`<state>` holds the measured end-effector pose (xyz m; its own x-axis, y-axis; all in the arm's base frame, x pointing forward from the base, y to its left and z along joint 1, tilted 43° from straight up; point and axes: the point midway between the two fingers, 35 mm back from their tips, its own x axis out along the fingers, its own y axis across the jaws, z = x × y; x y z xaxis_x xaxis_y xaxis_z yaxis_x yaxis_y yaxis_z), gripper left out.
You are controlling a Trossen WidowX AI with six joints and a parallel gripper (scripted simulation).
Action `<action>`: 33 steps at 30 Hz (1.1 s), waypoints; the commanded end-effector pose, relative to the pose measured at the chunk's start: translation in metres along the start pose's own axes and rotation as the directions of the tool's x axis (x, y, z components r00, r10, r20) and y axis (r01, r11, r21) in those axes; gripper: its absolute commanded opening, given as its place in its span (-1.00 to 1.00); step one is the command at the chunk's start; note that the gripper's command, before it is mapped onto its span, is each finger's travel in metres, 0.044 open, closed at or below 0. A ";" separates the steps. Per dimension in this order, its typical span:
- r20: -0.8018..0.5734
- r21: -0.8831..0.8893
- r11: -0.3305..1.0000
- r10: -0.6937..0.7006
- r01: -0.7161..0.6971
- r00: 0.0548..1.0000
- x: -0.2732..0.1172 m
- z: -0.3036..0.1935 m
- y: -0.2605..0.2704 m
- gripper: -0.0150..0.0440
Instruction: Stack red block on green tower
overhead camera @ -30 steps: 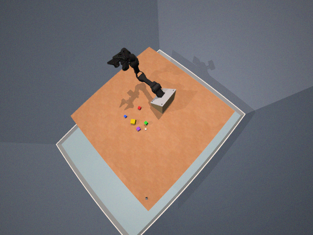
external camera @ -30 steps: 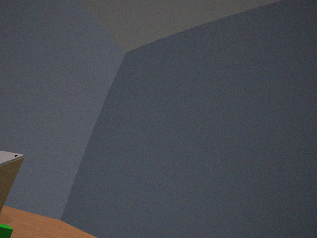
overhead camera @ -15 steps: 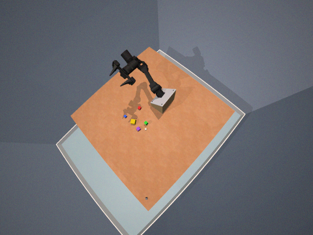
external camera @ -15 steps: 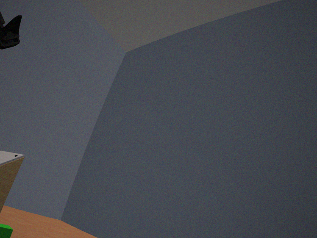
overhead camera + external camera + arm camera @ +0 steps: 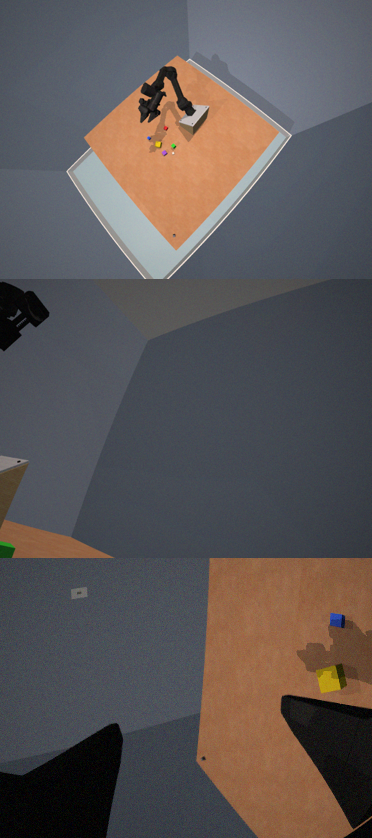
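Observation:
The red block [image 5: 165, 128] lies on the table between the gripper and the robot's base. The green tower [image 5: 173, 146] [image 5: 6, 551] shows as a green block, seen from above in the top view and cut off at the bottom left corner of the exterior view. How many blocks high it is cannot be told. My gripper [image 5: 144, 121] [image 5: 204, 718] is open and empty, high above the table, up and to the left of the red block in the top view. The red block and the green tower are not in the wrist view.
A blue block [image 5: 148, 138] [image 5: 336, 620], a yellow block [image 5: 158, 144] [image 5: 330, 680], a purple block [image 5: 164, 153] and a small white block [image 5: 173, 153] lie near the green tower. The robot's base [image 5: 200, 112] stands to the right. A small dark object [image 5: 174, 235] lies near the table's far corner.

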<state>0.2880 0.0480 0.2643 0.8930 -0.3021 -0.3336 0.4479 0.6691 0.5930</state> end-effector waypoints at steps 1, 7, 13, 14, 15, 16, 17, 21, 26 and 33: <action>-0.007 -0.302 0.935 -0.197 0.186 0.980 0.027 -0.009 -0.043 1.00; -0.013 -0.639 0.694 -0.442 0.333 0.897 0.047 -0.014 -0.105 1.00; -0.027 -0.874 0.379 -0.663 0.304 0.748 0.052 -0.017 -0.168 1.00; -0.030 -0.902 0.329 -0.696 0.280 0.718 0.051 -0.018 -0.179 1.00; -0.034 -0.926 0.280 -0.727 0.251 0.686 0.049 -0.018 -0.189 1.00; -0.038 -0.947 0.235 -0.757 0.217 0.652 0.048 -0.018 -0.199 1.00; -0.043 -0.965 0.193 -0.786 0.179 0.617 0.046 -0.019 -0.209 1.00; -0.065 -0.998 0.066 -0.884 -0.014 0.463 0.035 -0.021 -0.246 1.00; -0.074 -0.995 0.040 -0.912 -0.093 0.404 0.031 -0.022 -0.258 1.00; -0.074 -0.995 0.040 -0.912 -0.092 0.404 0.033 -0.023 -0.257 1.00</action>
<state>0.2027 -0.1178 0.0864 -0.0348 -0.6858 -0.7270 -0.0894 0.7266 -0.6812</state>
